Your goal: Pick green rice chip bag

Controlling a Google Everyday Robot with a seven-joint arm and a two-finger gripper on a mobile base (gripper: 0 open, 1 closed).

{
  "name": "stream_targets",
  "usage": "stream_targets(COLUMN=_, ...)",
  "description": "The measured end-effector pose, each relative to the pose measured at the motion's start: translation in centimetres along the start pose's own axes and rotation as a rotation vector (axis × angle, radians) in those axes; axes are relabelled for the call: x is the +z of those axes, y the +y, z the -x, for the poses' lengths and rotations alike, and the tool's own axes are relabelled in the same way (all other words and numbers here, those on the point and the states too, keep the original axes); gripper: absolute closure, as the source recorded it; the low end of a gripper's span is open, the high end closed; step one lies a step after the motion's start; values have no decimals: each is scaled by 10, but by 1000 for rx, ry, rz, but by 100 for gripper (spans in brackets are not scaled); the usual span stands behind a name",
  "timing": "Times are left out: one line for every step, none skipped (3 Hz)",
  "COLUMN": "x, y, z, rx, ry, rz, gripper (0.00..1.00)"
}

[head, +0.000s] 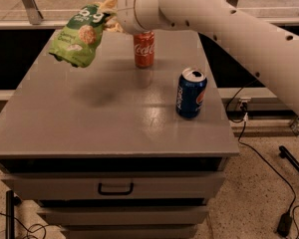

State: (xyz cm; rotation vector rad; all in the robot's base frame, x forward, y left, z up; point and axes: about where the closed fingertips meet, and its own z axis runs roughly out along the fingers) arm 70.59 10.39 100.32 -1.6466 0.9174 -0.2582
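Note:
The green rice chip bag [79, 36] is a crinkly light-green pouch with white lettering and a picture of a round rice cake. It hangs in the air above the back left of the grey cabinet top [89, 118], casting a shadow below. My gripper [109, 14] is at the end of the white arm at the upper middle, shut on the bag's top right corner. The bag dangles down and to the left from it.
A red soda can [144, 49] stands at the back middle of the cabinet top, right below the arm. A blue soda can [191, 93] stands at the right. Drawers [114, 187] front the cabinet. Cables lie on the floor at the right.

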Motion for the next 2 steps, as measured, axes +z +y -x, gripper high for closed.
stream_targets(x=3, y=-4, z=-2, rx=51, ry=-68, rz=14, gripper=100)
stream_targets(x=3, y=4, z=3, rx=61, ry=-92, rz=57, gripper=100)
